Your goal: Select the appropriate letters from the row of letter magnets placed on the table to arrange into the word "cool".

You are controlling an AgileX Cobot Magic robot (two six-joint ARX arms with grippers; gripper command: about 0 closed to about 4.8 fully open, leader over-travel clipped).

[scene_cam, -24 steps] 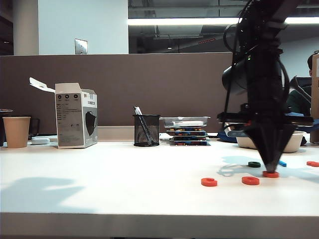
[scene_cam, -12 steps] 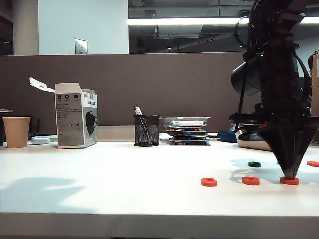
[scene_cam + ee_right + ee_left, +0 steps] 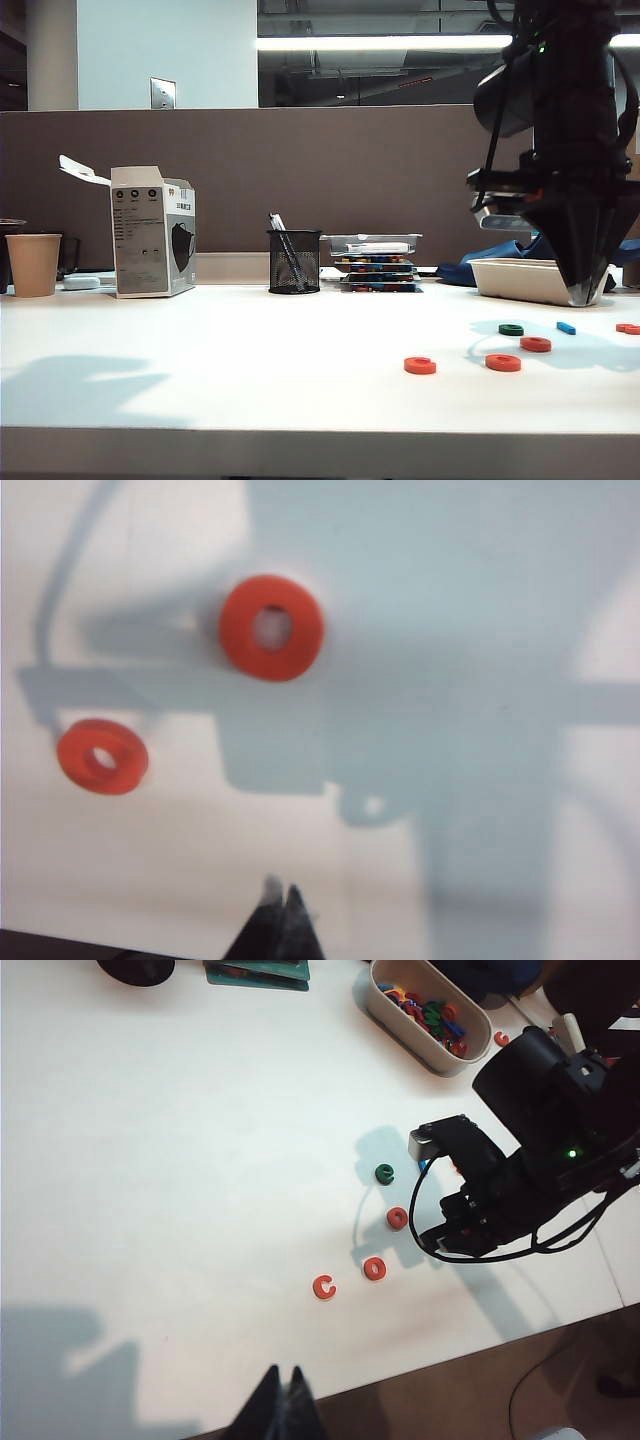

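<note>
On the white table, the row of letter magnets lies at the right. A red C, a red O and another red O lie in a loose line. A dark green ring and a short blue bar lie behind them. My right gripper hangs shut and empty above the table, right of the letters; its view shows two red rings. My left gripper is shut, empty, over the table's front edge.
A white tray of spare letters stands behind the row. One more red piece lies far right. At the back stand a mesh pen holder, stacked boxes, a carton and a paper cup.
My right gripper has lifted off the table and moved right. The red ring that sat under its tips now lies free beside the green ring. The left arm has kept still.
</note>
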